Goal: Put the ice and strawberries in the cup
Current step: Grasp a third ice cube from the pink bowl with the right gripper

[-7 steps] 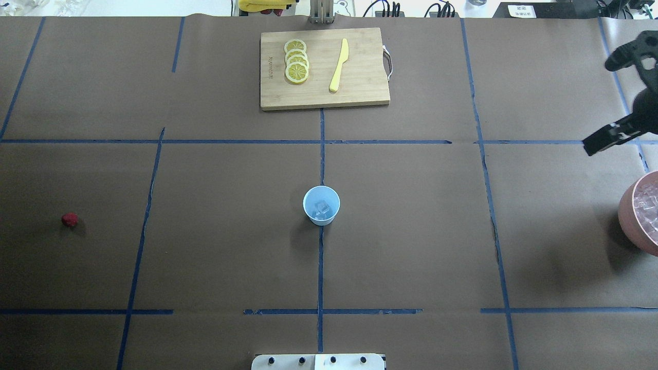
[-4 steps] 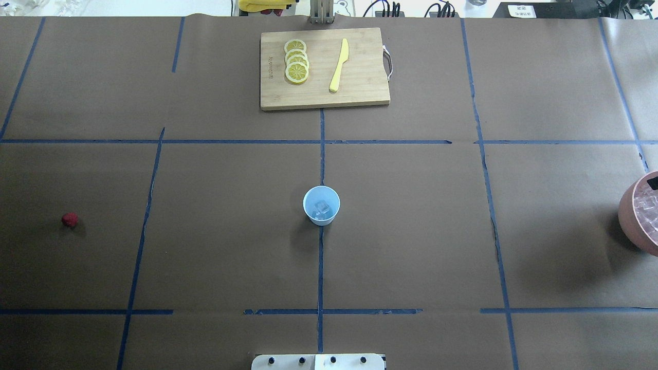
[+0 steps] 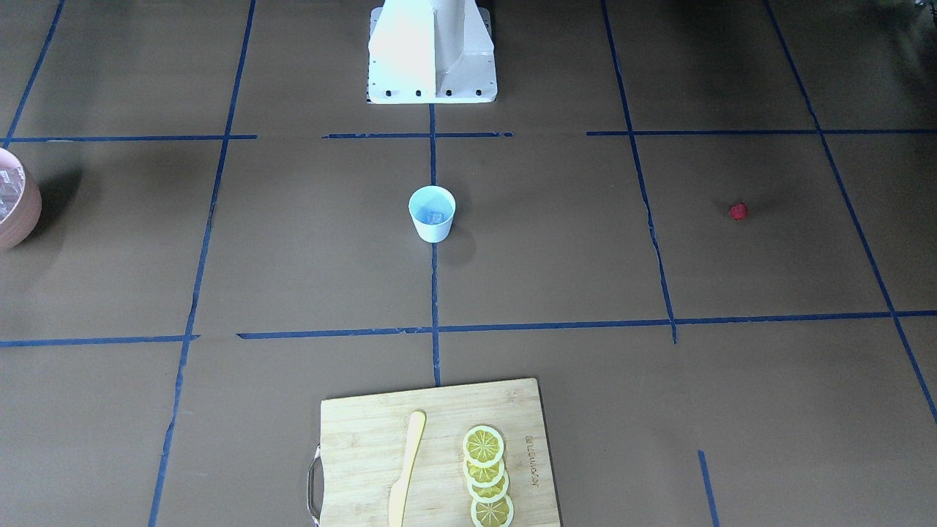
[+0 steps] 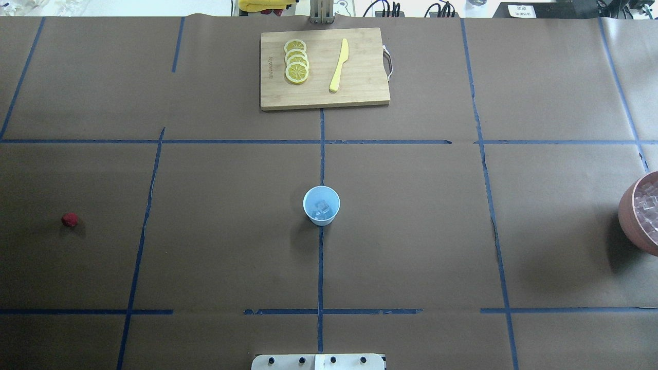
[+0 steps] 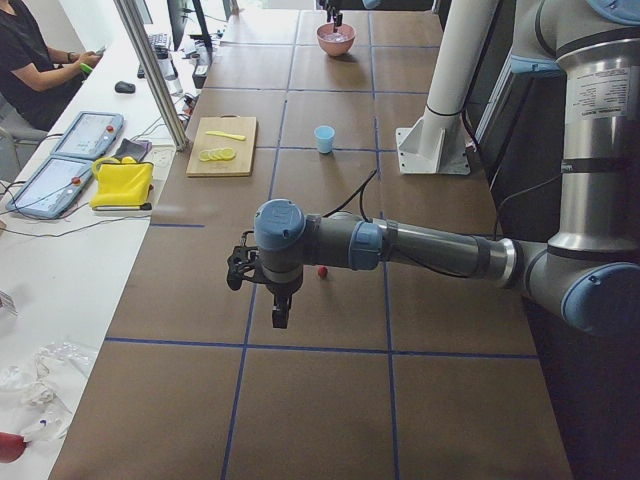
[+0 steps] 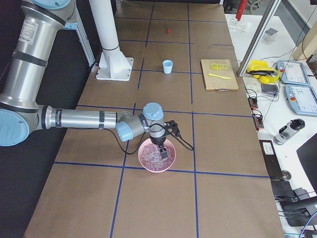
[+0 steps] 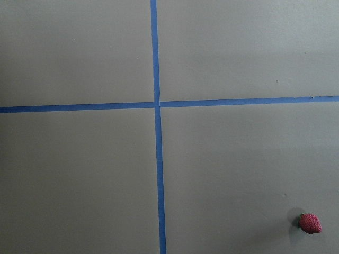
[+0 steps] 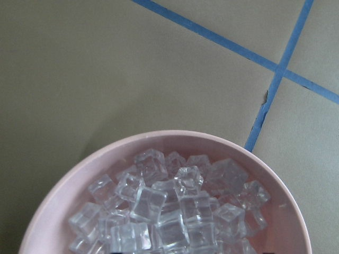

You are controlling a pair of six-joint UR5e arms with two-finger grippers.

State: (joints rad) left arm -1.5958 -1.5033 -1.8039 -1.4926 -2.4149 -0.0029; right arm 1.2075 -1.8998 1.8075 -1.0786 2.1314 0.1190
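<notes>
The white cup with a pale blue inside stands at the table's middle, with an ice cube in it; it also shows in the front view. The red strawberry lies alone far to the left and shows in the left wrist view. My left gripper hangs above the table near the strawberry; I cannot tell if it is open. My right gripper hangs over the pink bowl of ice; I cannot tell its state.
The pink bowl sits at the table's right edge. A wooden cutting board at the far middle holds lemon slices and a yellow knife. The robot base is at the near edge.
My right gripper, seen a second ago at the overhead view's right edge, has moved out of that view toward the bowl. Cup, ice and strawberry have not moved.
</notes>
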